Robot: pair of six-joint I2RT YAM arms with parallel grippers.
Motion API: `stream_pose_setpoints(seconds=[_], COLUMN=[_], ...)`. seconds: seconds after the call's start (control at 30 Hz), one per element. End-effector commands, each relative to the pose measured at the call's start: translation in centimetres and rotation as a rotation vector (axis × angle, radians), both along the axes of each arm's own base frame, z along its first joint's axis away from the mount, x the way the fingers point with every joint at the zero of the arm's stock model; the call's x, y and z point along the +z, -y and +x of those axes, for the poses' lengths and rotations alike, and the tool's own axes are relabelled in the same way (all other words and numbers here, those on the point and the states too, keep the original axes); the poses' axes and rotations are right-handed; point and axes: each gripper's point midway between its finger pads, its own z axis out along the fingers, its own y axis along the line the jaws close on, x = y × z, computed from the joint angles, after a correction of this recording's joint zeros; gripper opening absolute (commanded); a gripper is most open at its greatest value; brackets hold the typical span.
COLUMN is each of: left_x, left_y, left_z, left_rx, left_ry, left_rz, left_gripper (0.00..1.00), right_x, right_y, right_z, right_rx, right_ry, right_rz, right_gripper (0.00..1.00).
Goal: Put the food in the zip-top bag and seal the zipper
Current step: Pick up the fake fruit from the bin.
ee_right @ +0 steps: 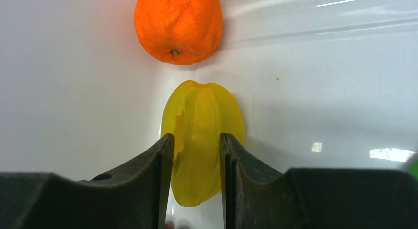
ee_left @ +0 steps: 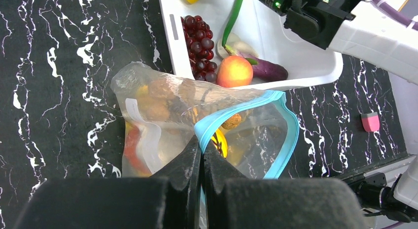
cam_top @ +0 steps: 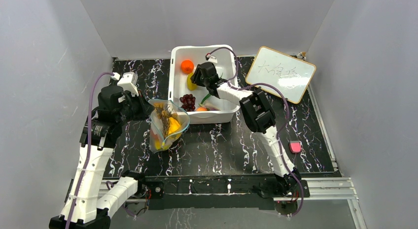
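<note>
The clear zip-top bag [cam_top: 169, 123] [ee_left: 162, 111] stands open in front of the white tub, with yellow and orange food inside it. My left gripper [cam_top: 148, 110] [ee_left: 202, 145] is shut on its teal-blue zipper [ee_left: 246, 108] at the left edge of the mouth. My right gripper [cam_top: 194, 81] [ee_right: 196, 145] reaches down into the tub, and its jaws press both sides of a yellow star fruit [ee_right: 204, 120] [cam_top: 190, 82]. An orange [ee_right: 178, 24] [cam_top: 187, 66] lies just beyond it. Dark red grapes [ee_left: 199, 42], a green pod [ee_left: 231, 22], white garlic [ee_left: 235, 42] and an orange-red fruit [ee_left: 234, 71] lie in the tub.
The white tub [cam_top: 217, 115] sits at the back middle of the black marbled table, and a purple eggplant [ee_left: 268, 70] lies in it. A small whiteboard [cam_top: 280, 74] leans at the back right. A pink eraser [cam_top: 295, 147] lies at the right.
</note>
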Motion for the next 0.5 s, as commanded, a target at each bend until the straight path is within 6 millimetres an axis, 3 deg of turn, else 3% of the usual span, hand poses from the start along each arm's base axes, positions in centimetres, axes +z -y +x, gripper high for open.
stream_pose_setpoints(seconds=[0.0, 0.2, 0.47], left_x=[2.6, 2.2, 1.8], left_y=[0.5, 1.1, 1.4], left_z=[0.2, 0.4, 0.7], left_rx=[-0.014, -0.026, -0.029], left_ry=[0.084, 0.075, 0.072], left_rz=[-0.039, -0.069, -0.088], left_gripper=[0.00, 0.00, 0.00], right_x=[6.1, 8.1, 12.4], right_y=[1.5, 3.5, 5.3], right_z=[-0.1, -1.5, -4.8], right_rx=[0.025, 0.028, 0.068], right_ry=[0.098, 0.114, 0.154], right_rz=[0.015, 0.001, -0.017], right_gripper=[0.20, 0.19, 0.18])
